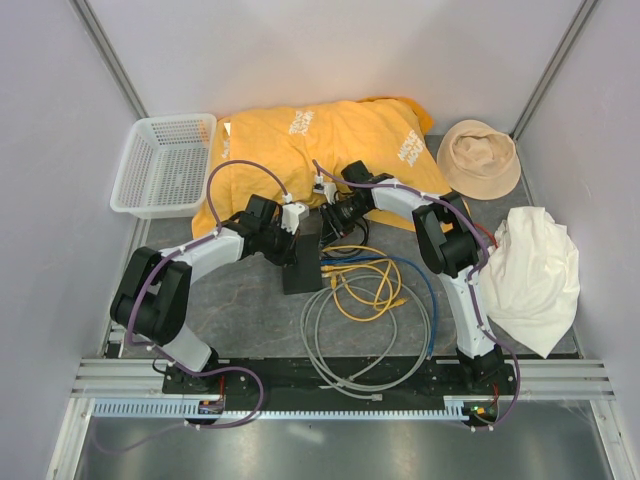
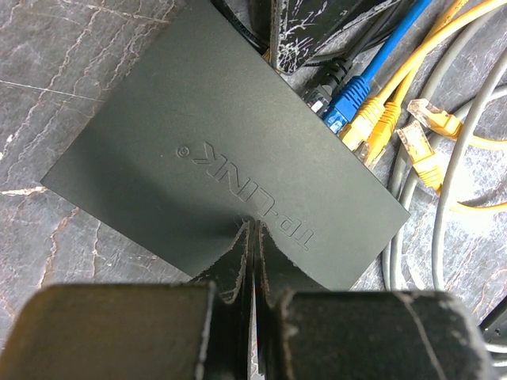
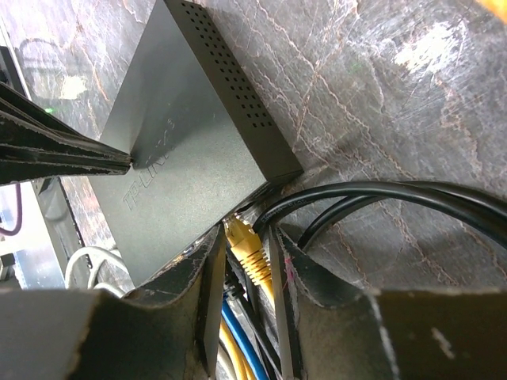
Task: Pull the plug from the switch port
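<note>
A black TP-LINK switch [image 1: 300,262] [image 2: 214,150] [image 3: 186,150] lies flat on the stone-patterned table. My left gripper [image 2: 253,226] [image 1: 297,222] is shut, its tips resting on the switch's top face near the logo; those tips also show in the right wrist view [image 3: 119,162]. At the switch's port side my right gripper [image 3: 244,245] [image 1: 332,214] has its still open fingers around a yellow plug [image 3: 249,253], the plug's tip right at the switch edge. I cannot tell whether it sits in a port. Black, blue [image 2: 348,103] and yellow plugs [image 2: 372,127] crowd that same side.
Loose yellow cables [image 1: 368,285] and a grey cable coil [image 1: 365,335] lie right of the switch. Two black cables [image 3: 380,198] run past my right fingers. Behind are a yellow cloth [image 1: 320,140], a white basket [image 1: 165,165], a beige hat [image 1: 480,157] and a white cloth [image 1: 535,275].
</note>
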